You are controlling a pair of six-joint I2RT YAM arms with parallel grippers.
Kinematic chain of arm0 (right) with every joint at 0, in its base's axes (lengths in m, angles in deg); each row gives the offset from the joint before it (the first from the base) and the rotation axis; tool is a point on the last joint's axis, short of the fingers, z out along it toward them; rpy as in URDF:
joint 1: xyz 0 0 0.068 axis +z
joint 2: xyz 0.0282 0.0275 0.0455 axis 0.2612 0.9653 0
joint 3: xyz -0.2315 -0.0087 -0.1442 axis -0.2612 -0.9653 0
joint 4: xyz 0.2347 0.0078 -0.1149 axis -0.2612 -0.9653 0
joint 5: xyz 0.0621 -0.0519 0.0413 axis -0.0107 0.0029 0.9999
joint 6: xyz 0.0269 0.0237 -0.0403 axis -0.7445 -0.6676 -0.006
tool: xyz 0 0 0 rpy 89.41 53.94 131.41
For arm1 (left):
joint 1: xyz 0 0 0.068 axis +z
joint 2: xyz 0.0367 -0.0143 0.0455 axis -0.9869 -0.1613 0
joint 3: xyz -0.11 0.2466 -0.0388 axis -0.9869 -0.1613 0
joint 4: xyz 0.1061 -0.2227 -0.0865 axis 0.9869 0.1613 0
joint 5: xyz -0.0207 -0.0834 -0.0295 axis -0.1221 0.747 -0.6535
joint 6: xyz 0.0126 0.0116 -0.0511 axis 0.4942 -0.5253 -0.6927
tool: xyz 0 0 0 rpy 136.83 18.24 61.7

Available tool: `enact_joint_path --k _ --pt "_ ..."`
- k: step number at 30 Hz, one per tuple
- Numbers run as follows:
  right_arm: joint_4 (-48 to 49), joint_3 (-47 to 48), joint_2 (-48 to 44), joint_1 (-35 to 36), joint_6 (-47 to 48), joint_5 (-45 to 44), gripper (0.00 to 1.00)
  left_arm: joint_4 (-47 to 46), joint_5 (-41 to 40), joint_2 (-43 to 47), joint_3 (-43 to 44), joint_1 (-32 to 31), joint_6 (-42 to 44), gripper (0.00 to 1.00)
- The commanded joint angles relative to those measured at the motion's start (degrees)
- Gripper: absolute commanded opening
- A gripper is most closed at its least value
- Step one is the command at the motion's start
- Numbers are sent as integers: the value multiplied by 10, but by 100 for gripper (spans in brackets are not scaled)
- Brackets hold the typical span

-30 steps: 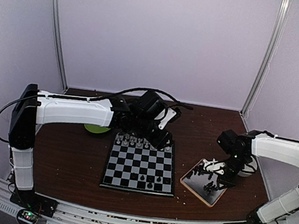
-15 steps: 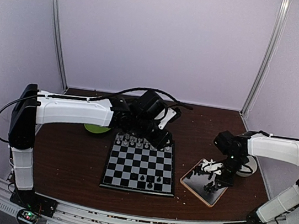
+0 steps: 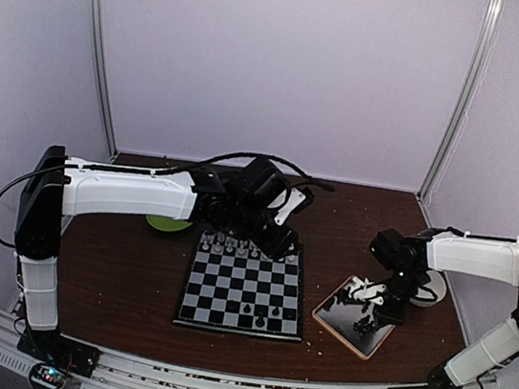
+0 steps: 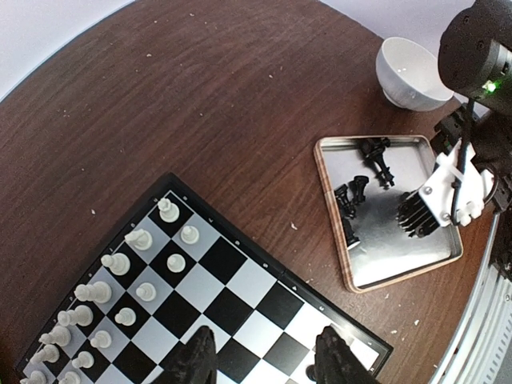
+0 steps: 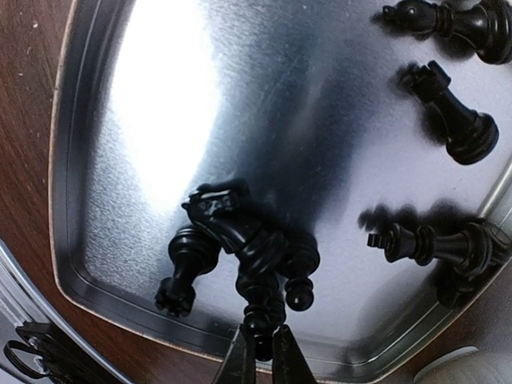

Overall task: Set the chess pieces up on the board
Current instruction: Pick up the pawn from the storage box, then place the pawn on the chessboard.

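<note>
The board (image 3: 242,289) lies mid-table, with white chess pieces (image 3: 233,245) along its far rows and a few black ones (image 3: 253,308) near its front. My left gripper (image 4: 264,356) hovers open over the board's (image 4: 240,296) far right corner, nothing between its fingers; the white pieces (image 4: 120,264) show to its left. In the metal tray (image 5: 160,120), my right gripper (image 5: 262,352) is shut on the end of a black chess piece (image 5: 260,308) within a small cluster beside a black knight (image 5: 220,216). Other black pieces (image 5: 448,120) lie loose on the tray.
The tan-rimmed tray (image 3: 337,329) sits right of the board. A white bowl (image 4: 412,74) stands just beyond the tray. A green object (image 3: 168,225) lies behind the board's left corner, under the left arm. Enclosure walls ring the table.
My right gripper has closed onto a black piece in the tray, and its arm has shifted slightly left. The left arm has not moved.
</note>
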Motion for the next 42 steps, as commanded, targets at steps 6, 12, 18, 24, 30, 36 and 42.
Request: enact_joint_path --k 6,12,18,24,30,36,42 --pt "-39 7 -52 4 -11 -11 4 -6 -5 25 -2 0 4 43" --pt "-64 26 -67 5 -16 -7 4 -6 -11 30 -9 0 5 43" --pt "-97 106 -67 44 -33 -7 5 -13 -63 76 -51 4 -9 43" --pt "-102 215 -5 130 -56 -6 5 -15 -119 145 -130 34 -60 43" --pt "-102 342 102 209 -67 -2 5 -19 -157 238 -235 70 -100 43" --pt "-121 501 239 245 -92 6 5 -16 -191 312 -305 86 -120 43" --pt "-157 631 347 282 -103 23 5 -11 -217 365 -342 94 -130 44"
